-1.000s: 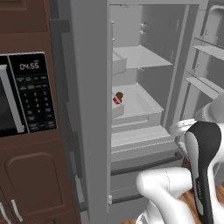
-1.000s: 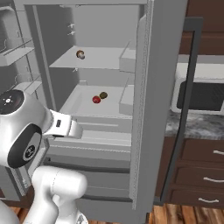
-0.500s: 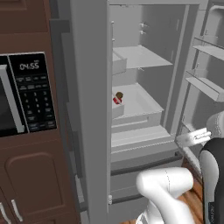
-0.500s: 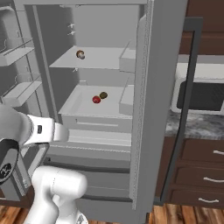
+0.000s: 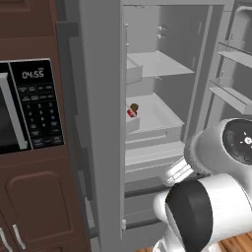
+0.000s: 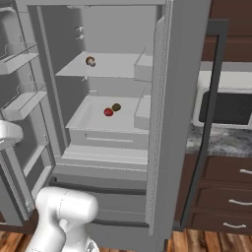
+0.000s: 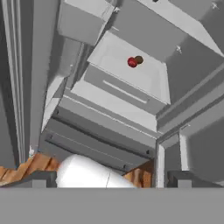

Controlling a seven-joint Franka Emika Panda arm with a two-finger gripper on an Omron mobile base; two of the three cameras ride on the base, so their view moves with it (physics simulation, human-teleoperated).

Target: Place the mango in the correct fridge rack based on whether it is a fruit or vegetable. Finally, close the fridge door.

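Mango [image 7: 132, 62] lies in the fridge drawer, well apart from the gripper [image 7: 107, 178].

The mango [image 5: 131, 112] sits on the lower rack of the fridge.

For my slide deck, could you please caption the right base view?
Open grey fridge: small red oval mango beside a dark round item on the lower rack, door still open.
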